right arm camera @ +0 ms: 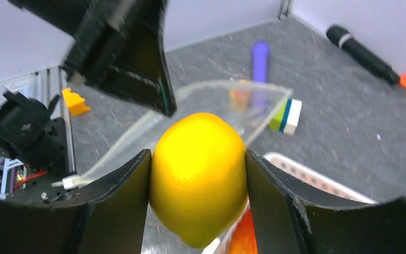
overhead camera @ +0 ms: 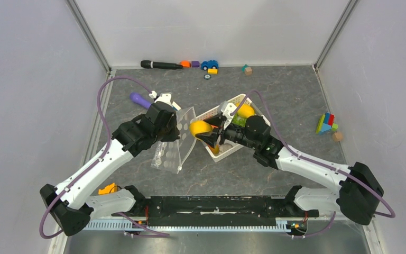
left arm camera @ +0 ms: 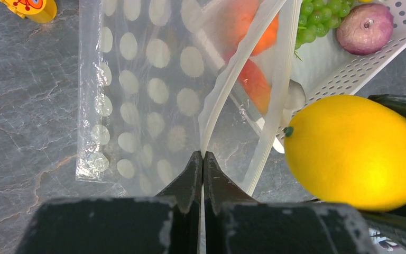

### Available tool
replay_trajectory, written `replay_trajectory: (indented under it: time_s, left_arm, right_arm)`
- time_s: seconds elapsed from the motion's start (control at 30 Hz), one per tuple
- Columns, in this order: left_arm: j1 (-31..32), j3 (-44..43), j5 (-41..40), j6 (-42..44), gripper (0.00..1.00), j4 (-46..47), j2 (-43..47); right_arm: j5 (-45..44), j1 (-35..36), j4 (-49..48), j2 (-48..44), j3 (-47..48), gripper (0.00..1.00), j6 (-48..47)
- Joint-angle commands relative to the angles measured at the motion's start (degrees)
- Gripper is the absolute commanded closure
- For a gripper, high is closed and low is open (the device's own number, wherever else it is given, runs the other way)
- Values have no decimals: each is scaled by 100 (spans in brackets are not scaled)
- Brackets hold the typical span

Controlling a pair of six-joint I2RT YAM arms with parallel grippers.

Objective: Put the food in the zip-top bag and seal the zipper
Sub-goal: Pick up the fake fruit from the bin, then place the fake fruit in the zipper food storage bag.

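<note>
My left gripper (left arm camera: 203, 156) is shut on the mouth edge of the clear dotted zip-top bag (left arm camera: 148, 90), pinching its zipper strip (left arm camera: 231, 74) and holding the mouth open; it also shows in the top view (overhead camera: 173, 126). My right gripper (right arm camera: 198, 159) is shut on the yellow mango (right arm camera: 198, 174) and holds it just in front of the bag's open mouth (right arm camera: 227, 87), between bag (overhead camera: 177, 143) and basket. Green grapes (left arm camera: 320, 18), a purple onion (left arm camera: 365, 29) and an orange food piece (left arm camera: 254, 79), seen through the bag, lie in the white basket (left arm camera: 402, 58).
The white lattice basket (overhead camera: 243, 100) stands right of the bag. A purple toy (overhead camera: 140, 99) lies behind the left gripper. A black microphone (overhead camera: 161, 65), a toy car (overhead camera: 209, 64) and blocks line the back wall. Coloured blocks (overhead camera: 326, 124) sit at the right. A yellow block (overhead camera: 107, 189) lies near the left base.
</note>
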State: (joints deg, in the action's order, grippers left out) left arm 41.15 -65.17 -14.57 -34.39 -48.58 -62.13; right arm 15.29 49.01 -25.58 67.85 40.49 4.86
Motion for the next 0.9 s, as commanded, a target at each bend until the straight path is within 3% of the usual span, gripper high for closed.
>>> replay_trajectory:
  time_s: [0.0,0.43,0.87]
  left_arm:
    - [-36,13,179,248,98,243,60]
    - [-185,104,775,204,98,439,308]
    - [-342,338,1971,349,98,1008,547]
  right_arm:
    - [768,127,-954,426,574,61,34]
    - [-463,240,-1587,1354,645,62,474]
    - [-1746,543,-582,1673,1177,54,251]
